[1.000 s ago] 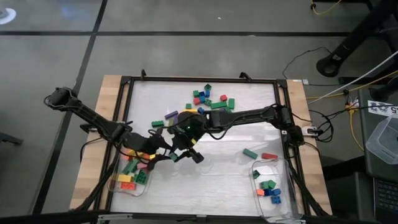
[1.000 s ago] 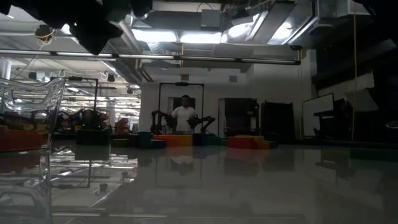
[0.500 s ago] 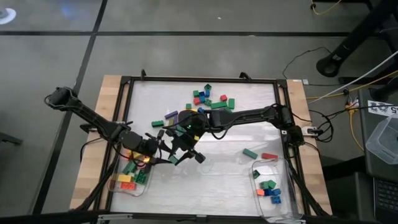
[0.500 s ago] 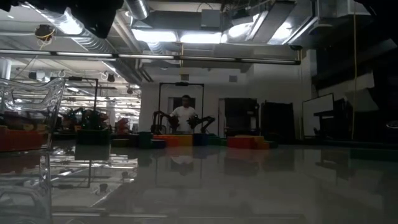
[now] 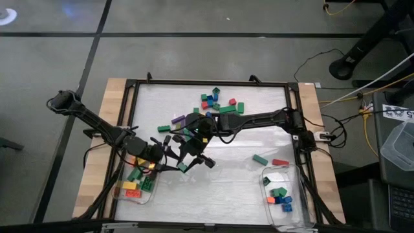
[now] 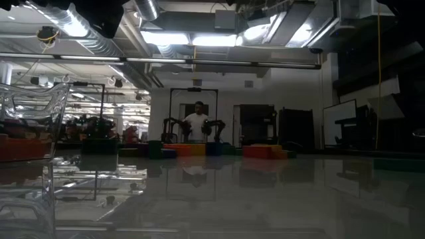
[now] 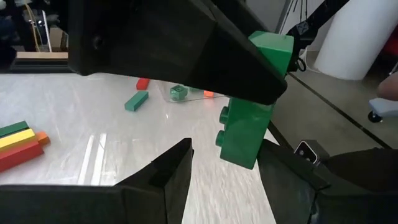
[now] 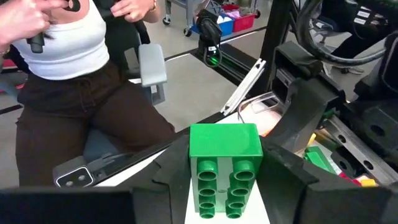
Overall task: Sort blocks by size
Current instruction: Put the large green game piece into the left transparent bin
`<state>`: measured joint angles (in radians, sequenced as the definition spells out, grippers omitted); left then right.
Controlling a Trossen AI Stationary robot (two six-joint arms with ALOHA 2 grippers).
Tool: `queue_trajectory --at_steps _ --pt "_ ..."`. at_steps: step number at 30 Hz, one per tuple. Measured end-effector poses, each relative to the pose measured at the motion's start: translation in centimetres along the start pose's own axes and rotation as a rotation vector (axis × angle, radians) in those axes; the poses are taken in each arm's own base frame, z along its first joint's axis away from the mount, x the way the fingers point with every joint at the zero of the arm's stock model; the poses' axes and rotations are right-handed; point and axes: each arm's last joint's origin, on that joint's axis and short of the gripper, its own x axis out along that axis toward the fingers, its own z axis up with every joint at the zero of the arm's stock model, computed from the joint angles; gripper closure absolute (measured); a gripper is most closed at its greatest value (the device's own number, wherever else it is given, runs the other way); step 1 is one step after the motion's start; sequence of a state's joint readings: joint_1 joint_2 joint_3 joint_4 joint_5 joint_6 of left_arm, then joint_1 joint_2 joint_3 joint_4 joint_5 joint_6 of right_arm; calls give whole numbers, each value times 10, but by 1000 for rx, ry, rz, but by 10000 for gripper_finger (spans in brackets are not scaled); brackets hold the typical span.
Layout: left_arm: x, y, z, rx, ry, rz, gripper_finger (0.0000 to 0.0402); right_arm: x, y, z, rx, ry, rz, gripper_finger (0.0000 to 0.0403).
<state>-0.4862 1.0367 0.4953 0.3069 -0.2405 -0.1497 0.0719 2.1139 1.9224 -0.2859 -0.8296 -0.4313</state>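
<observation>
A long green block (image 7: 247, 118) hangs above the table's near left part. My right gripper (image 5: 194, 162) is shut on it, reaching in from the far right. My left gripper (image 5: 173, 160) is open and comes from the left. Its two fingers (image 7: 177, 165) stand on either side of the block's lower end, with a gap showing on one side. Whether the other finger touches the block, I cannot tell. More blocks (image 5: 217, 103) lie heaped at the table's far middle. A green block (image 5: 260, 159) and a red block (image 5: 280, 162) lie loose at the right. My right gripper pinches the green block between its two fingers, on two opposite sides (image 8: 196, 186) of its upper part. The fingers slant down from the table's far right. The block is lifted clear of the table, and its lower end (image 7: 239, 155) sticks out below the fingers.
A clear tub (image 5: 136, 184) holding long blocks stands at the near left corner. A second tub (image 5: 281, 197) with short blocks stands at the near right. A dark frame (image 5: 210, 83) rims the table. A person (image 8: 62, 62) sits beyond the table's near side.
My right gripper has turned a little at the wrist with the green block and has stayed where it was. The block remains lifted between the two grippers.
</observation>
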Motion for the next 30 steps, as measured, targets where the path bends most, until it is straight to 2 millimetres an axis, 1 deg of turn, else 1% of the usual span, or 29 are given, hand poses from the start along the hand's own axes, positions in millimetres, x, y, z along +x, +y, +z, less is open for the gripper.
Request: queue_trajectory --at_steps 5,12,30 --pt "0 0 0 0 0 0 233 0 0 0 -4 0 -1 249" --pt "0 -1 4 16 -44 -7 233 0 -1 1 -57 -4 -10 249" --pt "-2 -6 15 43 -158 -44 233 0 -2 9 -152 -82 20 249"
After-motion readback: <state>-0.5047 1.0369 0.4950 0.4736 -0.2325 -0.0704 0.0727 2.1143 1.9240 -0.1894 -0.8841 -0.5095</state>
